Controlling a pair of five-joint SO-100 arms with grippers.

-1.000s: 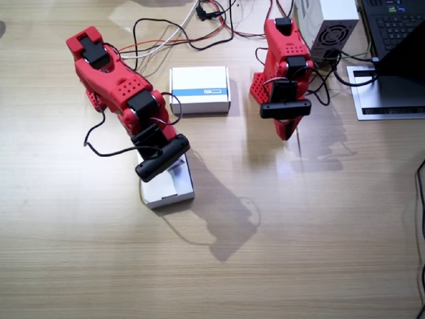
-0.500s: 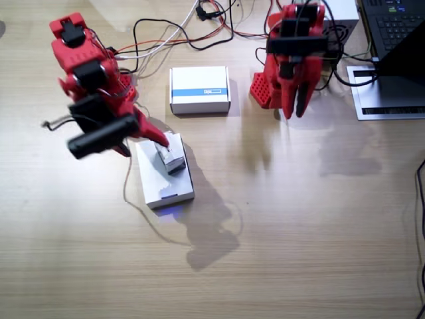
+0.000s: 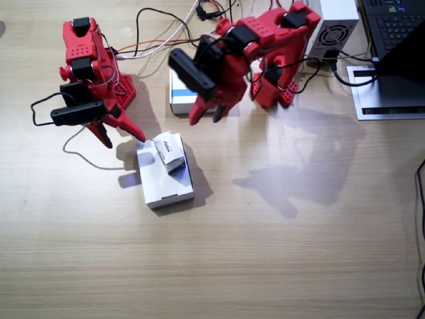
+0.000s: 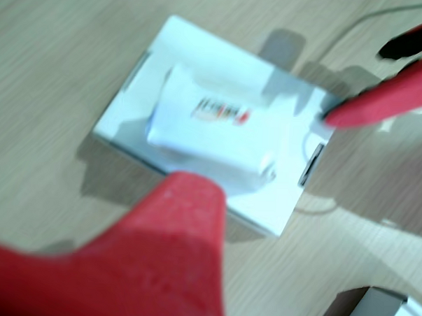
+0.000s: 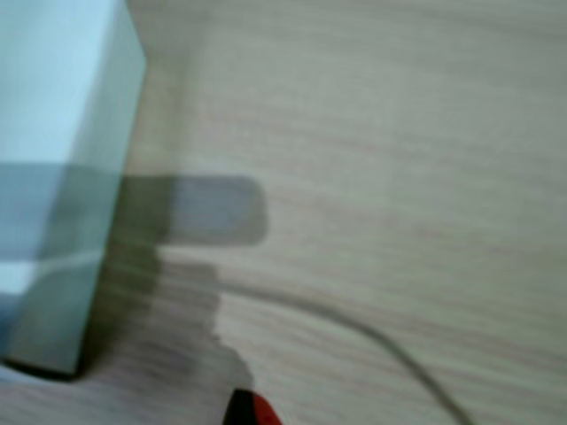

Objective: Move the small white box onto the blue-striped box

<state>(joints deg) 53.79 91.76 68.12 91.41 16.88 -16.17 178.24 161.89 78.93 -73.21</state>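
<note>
Light wood-grain table (image 3: 299, 252) fills the fixed view, strong arm shadows across it. Laptop (image 3: 392, 26) at far corner with a grey sheet (image 3: 385, 100) under it, white power-supply box (image 3: 332, 23) with fan grille beside it, tangle of cables (image 3: 172, 30) along the far edge.

Left arm (image 3: 265, 40) stretched out low over the blue-striped box (image 3: 179, 93), hiding most of it; only one end of the box shows. Left gripper (image 3: 206, 118) points down just in front of that box, jaws slightly parted, nothing between them. Another wrist view is blurred: pale box side (image 5: 62, 177), bare wood, one red tip.

Right arm (image 3: 86, 66) folded back near its base. Right gripper (image 3: 123, 133) spread wide, empty, tips just beside the plain flat white box (image 3: 166, 183).

Small white box (image 3: 169, 150) lies tilted on top of the plain flat white box, at its far end, well apart from the blue-striped box. In a wrist view the small white box (image 4: 219, 134) shows a red-printed label face up, red fingers (image 4: 381, 102) either side, not touching.
</note>
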